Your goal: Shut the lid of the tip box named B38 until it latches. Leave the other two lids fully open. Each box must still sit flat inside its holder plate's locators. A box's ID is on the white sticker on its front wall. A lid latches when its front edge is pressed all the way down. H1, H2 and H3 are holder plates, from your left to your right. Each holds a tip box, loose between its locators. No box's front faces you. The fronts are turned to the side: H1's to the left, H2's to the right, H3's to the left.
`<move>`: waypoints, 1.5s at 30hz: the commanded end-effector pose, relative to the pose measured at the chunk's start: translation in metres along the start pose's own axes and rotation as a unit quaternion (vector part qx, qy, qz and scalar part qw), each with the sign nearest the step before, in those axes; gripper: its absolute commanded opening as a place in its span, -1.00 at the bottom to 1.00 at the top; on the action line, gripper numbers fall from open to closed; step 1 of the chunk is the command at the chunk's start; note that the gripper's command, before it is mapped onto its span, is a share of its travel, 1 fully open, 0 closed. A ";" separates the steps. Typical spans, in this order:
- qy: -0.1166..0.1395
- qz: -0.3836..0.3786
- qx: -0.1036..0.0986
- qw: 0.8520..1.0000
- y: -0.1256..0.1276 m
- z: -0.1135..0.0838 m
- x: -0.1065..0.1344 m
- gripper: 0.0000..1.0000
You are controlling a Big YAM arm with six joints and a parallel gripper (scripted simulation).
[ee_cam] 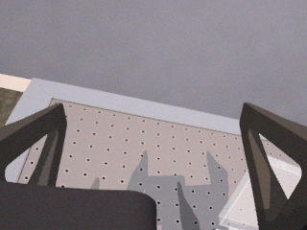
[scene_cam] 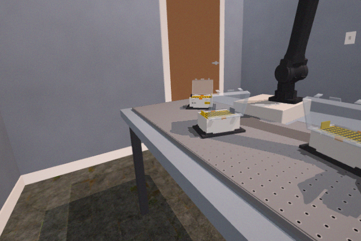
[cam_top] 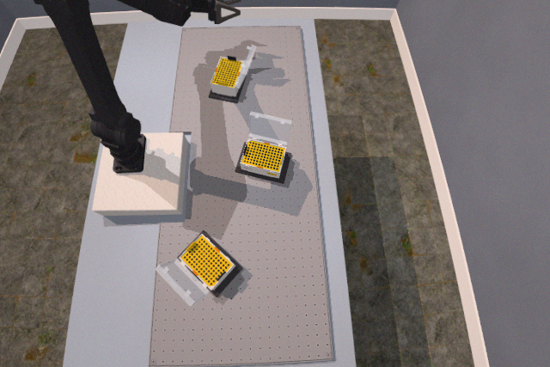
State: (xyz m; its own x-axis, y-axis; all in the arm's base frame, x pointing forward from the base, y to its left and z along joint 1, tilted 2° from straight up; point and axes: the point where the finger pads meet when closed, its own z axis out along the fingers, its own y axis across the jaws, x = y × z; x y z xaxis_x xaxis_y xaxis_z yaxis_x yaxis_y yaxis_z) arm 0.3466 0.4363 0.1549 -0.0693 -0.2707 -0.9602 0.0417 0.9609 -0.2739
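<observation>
a lab of sorts, shown by pipette tip boxes [cam_top: 263, 156] [scene_cam: 219, 124] on a perforated board [cam_top: 248, 309] [scene_cam: 233, 156].

On my wrist view, the gripper [ee_cam: 153, 112] has its two dark fingers spread wide, one toward each side. Between and beyond them I see the perforated board [ee_cam: 107, 144] on the desk [ee_cam: 144, 108], running near its far edge and left corner. A clear lid [ee_cam: 242, 201] shows partly behind the right-hand finger. Spiky shadows [ee_cam: 165, 189] fall on the board.
</observation>
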 end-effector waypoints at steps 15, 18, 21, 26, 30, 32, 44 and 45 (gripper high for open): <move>-0.002 0.005 0.000 1.000 0.000 0.000 -0.005 1.00; -0.010 0.008 -0.009 1.000 0.012 -0.002 -0.037 1.00; -0.006 -0.039 -0.024 0.999 0.019 -0.004 -0.044 1.00; 0.002 -0.118 -0.046 0.992 0.024 -0.005 -0.046 1.00; 0.008 -0.180 -0.064 0.981 0.027 -0.007 -0.049 1.00; 0.010 -0.211 -0.074 0.975 0.030 -0.009 -0.051 1.00; 0.023 -0.360 -0.121 0.925 0.033 -0.013 -0.053 1.00; 0.024 -0.375 -0.127 0.918 0.034 -0.017 -0.053 1.00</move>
State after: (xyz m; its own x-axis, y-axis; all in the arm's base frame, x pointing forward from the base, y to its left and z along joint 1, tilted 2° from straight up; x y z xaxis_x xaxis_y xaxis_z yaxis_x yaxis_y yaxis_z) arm 0.3400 0.4647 0.1614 -0.0729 -0.8357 -0.5444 -0.2547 0.5433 -0.7999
